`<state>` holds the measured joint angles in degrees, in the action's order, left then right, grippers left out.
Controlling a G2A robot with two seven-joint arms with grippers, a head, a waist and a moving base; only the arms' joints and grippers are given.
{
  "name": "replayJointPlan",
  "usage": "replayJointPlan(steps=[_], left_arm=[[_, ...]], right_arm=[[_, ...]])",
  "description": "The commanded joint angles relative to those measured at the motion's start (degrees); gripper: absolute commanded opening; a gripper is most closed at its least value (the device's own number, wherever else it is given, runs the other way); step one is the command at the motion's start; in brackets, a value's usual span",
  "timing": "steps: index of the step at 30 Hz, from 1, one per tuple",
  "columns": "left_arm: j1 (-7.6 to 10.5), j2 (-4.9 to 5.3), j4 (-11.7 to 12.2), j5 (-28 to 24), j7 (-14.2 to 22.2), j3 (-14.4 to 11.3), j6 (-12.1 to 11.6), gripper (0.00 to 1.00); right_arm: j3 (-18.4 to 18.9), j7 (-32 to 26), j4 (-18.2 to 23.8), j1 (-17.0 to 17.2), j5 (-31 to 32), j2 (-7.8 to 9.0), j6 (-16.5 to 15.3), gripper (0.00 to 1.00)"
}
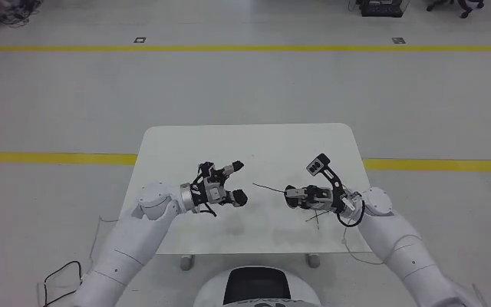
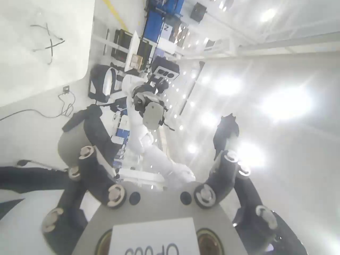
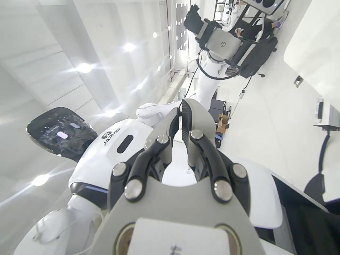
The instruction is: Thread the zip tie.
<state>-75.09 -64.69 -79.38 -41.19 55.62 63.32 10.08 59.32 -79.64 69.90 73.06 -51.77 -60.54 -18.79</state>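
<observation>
A thin black zip tie (image 1: 268, 188) sticks out level from my right gripper (image 1: 290, 194), which is shut on its end above the white table (image 1: 245, 142). The tie's free tip points toward my left gripper (image 1: 237, 183). That gripper stands open a short way off, its two dark fingers (image 1: 235, 166) spread and nothing between them. In the right wrist view the right gripper (image 3: 181, 107) has its pads pressed together. In the left wrist view the left gripper (image 2: 156, 119) is wide open, facing the right gripper (image 2: 152, 112) beyond.
Several spare black zip ties (image 1: 317, 217) lie crossed on the table beside the right arm, near the front edge; they are also seen as spare ties (image 2: 47, 41) in the left wrist view. Grey floor with yellow lines (image 1: 245, 48) surrounds the table.
</observation>
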Motion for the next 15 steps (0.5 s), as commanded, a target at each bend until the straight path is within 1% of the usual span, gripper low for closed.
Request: replayJointPlan(steps=[1,7,9,10,13,14,15], left_arm=[[0.40,0.00,0.62,1.35,-0.96,-0.36,-0.78,1.00],[0.40,0.00,0.62,1.35,-0.96,-0.36,-0.78,1.00],[0.05,-0.08,0.44,-0.14,-0.57,-0.47,-1.61,1.00],[0.09,-0.06,0.58,-0.34,0.64,-0.69,-1.89,1.00],[0.86,-0.07,1.67,-2.55,7.50,-1.48,-3.32,1.00],[1.42,-0.06,2.63,-2.73,9.48,-1.69,-4.06,1.00],[1.80,-0.05,3.17,-2.17,9.81,-1.89,-4.79,1.00]], right_arm=[[-1.67,0.00,-0.98,-1.07,-0.15,0.81,-0.69,0.00],[-1.67,0.00,-0.98,-1.07,-0.15,0.81,-0.69,0.00],[-1.84,0.35,-0.49,-0.85,0.27,0.78,0.10,0.00],[-1.75,0.00,-0.57,-0.81,0.28,0.79,0.44,0.00],[-2.39,0.00,-0.30,-0.95,0.22,0.87,1.15,0.00],[-2.78,0.00,-0.37,-1.22,0.30,0.99,1.36,0.00],[-3.10,0.00,-0.36,-1.41,0.35,1.09,1.25,0.00]])
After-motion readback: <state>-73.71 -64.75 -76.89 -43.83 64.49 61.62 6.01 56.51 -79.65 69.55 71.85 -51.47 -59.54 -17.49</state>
